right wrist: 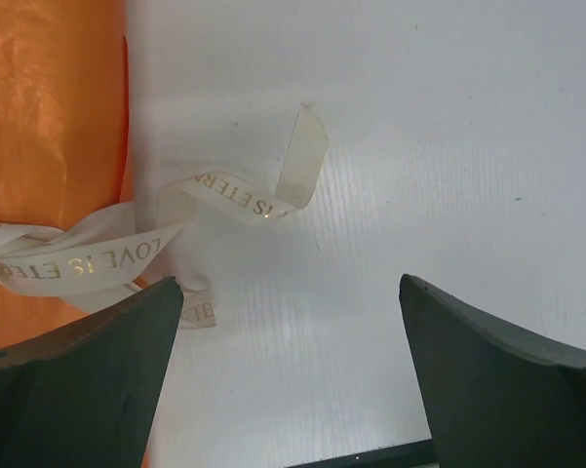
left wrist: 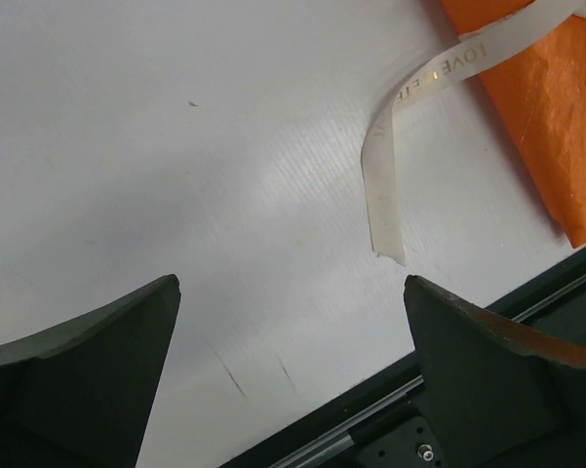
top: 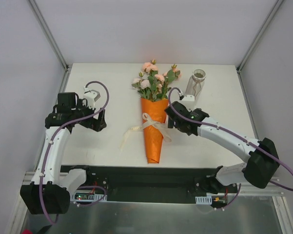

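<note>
Top external view: bouquet (top: 154, 129) in orange wrap lies flat mid-table (top: 107, 83) btwn the arms, nothing lifted yet, w/ left gripper (top: 100, 122) spread wide & empty, short of the ribbon (top: 148, 126) tail, right gripper (top: 170, 122) likewise spread & empty just beside the wrap, vase (top: 196, 84) upright behind, no stems in it.

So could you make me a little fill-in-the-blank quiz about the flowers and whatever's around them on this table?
1. The bouquet lies in a cone of paper wrap coloured ___.
2. The gold lettering on the cream ribbon tied round it starts with the word ___.
3. Both arms' jaws stand ___, gripping nothing.
4. In the overhead view, the glass vase is to the ___ of the flowers.

Missing words: orange; LOVE; open; right.
</note>
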`<action>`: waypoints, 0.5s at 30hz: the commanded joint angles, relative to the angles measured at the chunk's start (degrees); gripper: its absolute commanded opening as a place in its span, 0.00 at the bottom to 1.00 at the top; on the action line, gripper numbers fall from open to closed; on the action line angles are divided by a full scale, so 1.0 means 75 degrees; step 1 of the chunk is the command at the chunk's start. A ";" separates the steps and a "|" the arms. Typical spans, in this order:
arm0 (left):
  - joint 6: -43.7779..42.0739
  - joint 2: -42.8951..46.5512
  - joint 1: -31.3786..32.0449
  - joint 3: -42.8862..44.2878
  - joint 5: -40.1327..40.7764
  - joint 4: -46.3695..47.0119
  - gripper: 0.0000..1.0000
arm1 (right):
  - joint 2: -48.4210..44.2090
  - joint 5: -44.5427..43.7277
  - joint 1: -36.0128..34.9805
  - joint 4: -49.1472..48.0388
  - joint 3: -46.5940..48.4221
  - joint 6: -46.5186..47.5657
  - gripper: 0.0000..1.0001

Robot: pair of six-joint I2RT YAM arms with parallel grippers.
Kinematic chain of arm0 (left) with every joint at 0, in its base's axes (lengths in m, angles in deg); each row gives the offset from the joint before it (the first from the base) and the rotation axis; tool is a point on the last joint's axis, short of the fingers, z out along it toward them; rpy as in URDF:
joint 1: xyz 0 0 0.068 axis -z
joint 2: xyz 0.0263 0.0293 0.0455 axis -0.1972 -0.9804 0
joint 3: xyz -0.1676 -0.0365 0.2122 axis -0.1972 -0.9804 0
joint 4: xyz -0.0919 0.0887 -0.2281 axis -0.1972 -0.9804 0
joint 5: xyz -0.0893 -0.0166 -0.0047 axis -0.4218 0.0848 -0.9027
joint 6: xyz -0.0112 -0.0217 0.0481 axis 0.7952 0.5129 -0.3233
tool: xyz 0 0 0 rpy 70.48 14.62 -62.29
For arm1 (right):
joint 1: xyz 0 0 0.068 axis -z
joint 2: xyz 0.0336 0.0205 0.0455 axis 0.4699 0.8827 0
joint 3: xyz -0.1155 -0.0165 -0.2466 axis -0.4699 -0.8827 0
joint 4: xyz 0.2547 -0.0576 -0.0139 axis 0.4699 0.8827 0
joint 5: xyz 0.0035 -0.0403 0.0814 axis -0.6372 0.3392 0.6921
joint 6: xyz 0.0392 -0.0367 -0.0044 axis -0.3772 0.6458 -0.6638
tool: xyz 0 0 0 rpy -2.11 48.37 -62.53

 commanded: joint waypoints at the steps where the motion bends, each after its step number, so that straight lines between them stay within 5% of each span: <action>1: -0.0322 -0.0365 0.0382 0.0255 -0.0370 -0.0093 0.99 | -0.0151 0.0346 0.0193 -0.0253 -0.0364 -0.0754 0.96; 9: -0.0287 -0.1525 0.2162 0.0313 0.0309 0.0774 0.99 | -0.0503 0.1975 0.1563 -0.0991 -0.1382 -0.1422 0.98; 15: -0.0497 -0.2977 0.3311 0.0640 0.0837 0.1454 0.99 | -0.0433 0.2444 0.1694 -0.1589 -0.1665 -0.2090 0.99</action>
